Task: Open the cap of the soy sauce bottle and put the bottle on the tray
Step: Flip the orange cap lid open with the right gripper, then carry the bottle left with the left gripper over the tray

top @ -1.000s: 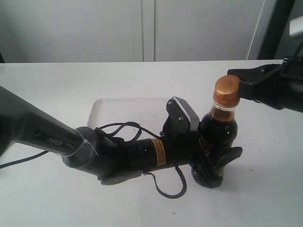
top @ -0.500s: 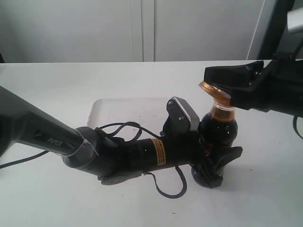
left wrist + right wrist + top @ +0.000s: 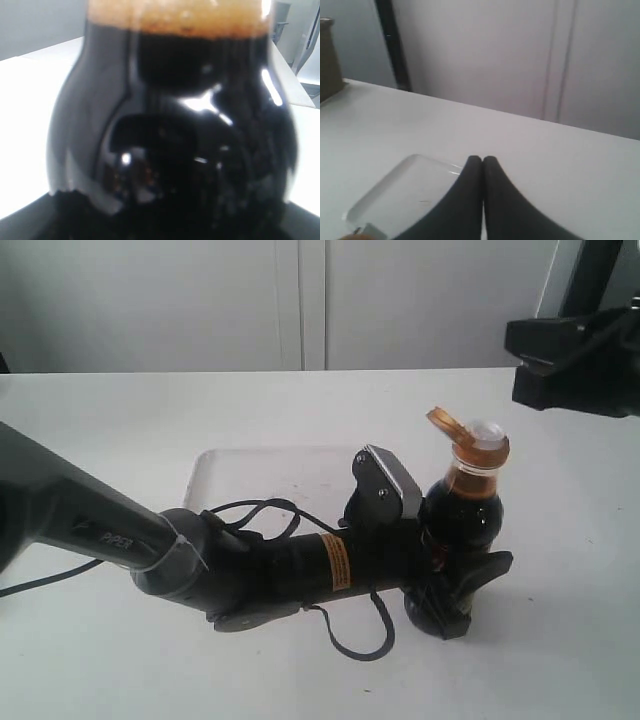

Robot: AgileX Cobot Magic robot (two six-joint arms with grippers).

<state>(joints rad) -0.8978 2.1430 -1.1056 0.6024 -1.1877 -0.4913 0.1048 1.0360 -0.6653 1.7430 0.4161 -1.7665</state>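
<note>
Soy sauce bottle (image 3: 462, 510): small, clear glass, dark brown-black liquid with a foamy tan band at the neck, upright on the white table just right of the tray, lower body clasped by the left gripper (image 3: 455, 585). Cap (image 3: 478, 445): golden-brown flip-top, lid hinged open and tilted up to the left, pale spout showing. Tray (image 3: 215, 480): flat white rectangle, rounded corners, low rim, lying behind the arm.
</note>
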